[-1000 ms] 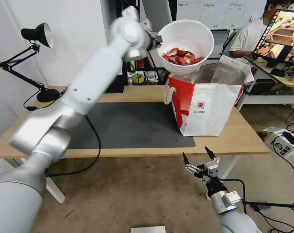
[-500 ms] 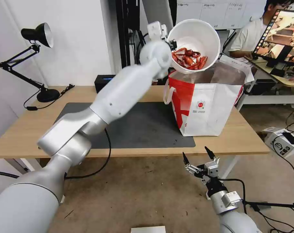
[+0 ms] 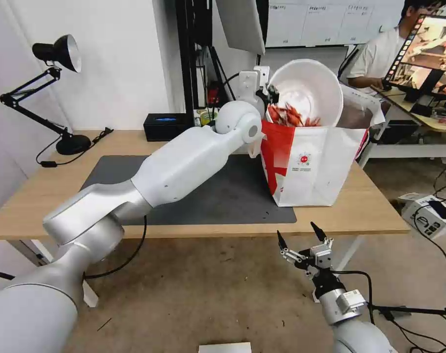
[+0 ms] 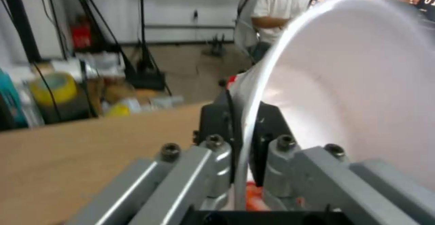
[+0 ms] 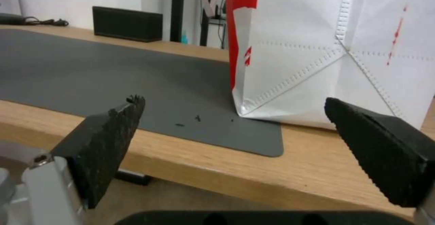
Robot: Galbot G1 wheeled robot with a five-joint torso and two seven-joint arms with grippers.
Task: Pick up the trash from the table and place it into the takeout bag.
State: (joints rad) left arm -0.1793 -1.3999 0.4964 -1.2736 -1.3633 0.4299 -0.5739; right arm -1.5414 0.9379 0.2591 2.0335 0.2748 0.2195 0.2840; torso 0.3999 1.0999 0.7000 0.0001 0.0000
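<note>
My left gripper point(image 3: 269, 96) is shut on the rim of the white round bowl point(image 3: 309, 88), a piece of the trash, which is tilted and partly sunk into the open top of the red-and-white takeout bag point(image 3: 311, 162). Red scraps point(image 3: 289, 115) lie in the bowl's low side. The left wrist view shows the bowl rim point(image 4: 254, 92) pinched between the gripper's black fingers point(image 4: 217, 123). The bag stands on the right part of the wood table point(image 3: 360, 211), half on the dark grey mat point(image 3: 218, 196). My right gripper point(image 3: 301, 236) is held open in front of the table's front edge, empty.
A black box point(image 3: 166, 126) sits at the table's back edge, and a black desk lamp point(image 3: 56, 54) stands at the back left corner. Small dark crumbs point(image 5: 190, 121) lie on the mat near the bag's corner. A person sits at a desk behind the bag.
My left arm has swung right and lowered the bowl from above the bag into its opening. The right arm has not moved.
</note>
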